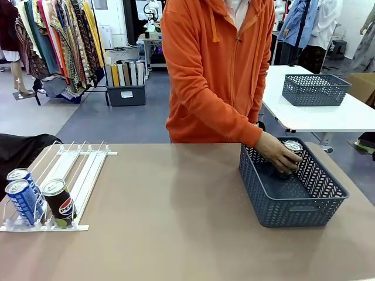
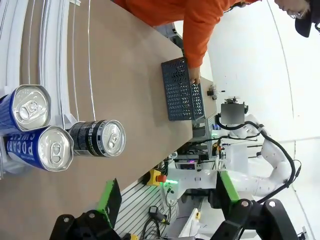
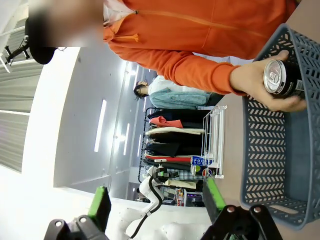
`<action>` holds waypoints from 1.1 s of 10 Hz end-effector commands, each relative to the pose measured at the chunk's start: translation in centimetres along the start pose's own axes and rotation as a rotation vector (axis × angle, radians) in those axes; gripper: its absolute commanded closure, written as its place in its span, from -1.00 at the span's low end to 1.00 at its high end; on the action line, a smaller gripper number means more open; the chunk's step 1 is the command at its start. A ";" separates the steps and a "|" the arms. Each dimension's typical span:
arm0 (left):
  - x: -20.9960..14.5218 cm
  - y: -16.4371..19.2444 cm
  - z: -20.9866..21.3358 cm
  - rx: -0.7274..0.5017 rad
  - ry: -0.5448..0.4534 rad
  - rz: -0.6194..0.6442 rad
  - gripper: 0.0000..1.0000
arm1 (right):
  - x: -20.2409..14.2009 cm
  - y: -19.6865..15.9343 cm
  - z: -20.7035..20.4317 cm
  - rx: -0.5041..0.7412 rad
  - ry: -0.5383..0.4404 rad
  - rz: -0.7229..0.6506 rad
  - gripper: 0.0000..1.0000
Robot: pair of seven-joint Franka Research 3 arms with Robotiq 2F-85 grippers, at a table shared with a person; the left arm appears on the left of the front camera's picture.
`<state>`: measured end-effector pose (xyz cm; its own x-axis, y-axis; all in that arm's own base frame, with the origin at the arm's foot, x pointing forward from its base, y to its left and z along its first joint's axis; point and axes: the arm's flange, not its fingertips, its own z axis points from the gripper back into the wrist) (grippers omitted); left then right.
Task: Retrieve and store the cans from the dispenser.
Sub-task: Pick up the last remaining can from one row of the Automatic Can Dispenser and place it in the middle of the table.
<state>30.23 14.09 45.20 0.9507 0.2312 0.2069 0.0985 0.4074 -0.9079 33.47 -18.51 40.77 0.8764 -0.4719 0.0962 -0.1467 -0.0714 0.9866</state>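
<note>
My left gripper (image 2: 167,200) is spread wide and empty. Just ahead of its fingertips, three cans (image 2: 52,147) rest at the dispenser (image 2: 50,50) lip; I take it the slope feeds them forward. Two blue ones read POCARI SWEAT, and the dark one bears a Pepsi logo. My right gripper (image 3: 157,207) is spread too. Ahead of it, a person's hand (image 3: 250,80) holds a black can (image 3: 280,77) in the grey basket (image 3: 265,150).

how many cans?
4. Two blue-and-white aluminium cans and one dark Pepsi-logo can at the white rail dispenser's front; one silver-topped can in the person's hand in the grey mesh basket, which may hide more.
</note>
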 end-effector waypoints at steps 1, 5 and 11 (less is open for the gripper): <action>-0.2 0.3 0.2 0.003 0.012 -0.024 -1.00 | 0.1 0.3 0.1 -0.004 0.019 0.012 -1.00; -0.7 -6.6 -4.2 0.391 0.211 -0.109 -1.00 | 0.1 0.3 0.1 -0.004 0.019 0.012 -1.00; -1.0 -10.3 -16.6 1.014 0.224 -0.016 -1.00 | 0.1 0.3 0.1 -0.004 0.019 0.012 -1.00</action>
<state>32.74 -5.18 48.65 0.9980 0.0402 0.0491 -0.0310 0.9838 -0.1763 33.50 -18.47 40.79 0.8770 -0.4707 0.0966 -0.1468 -0.0711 0.9866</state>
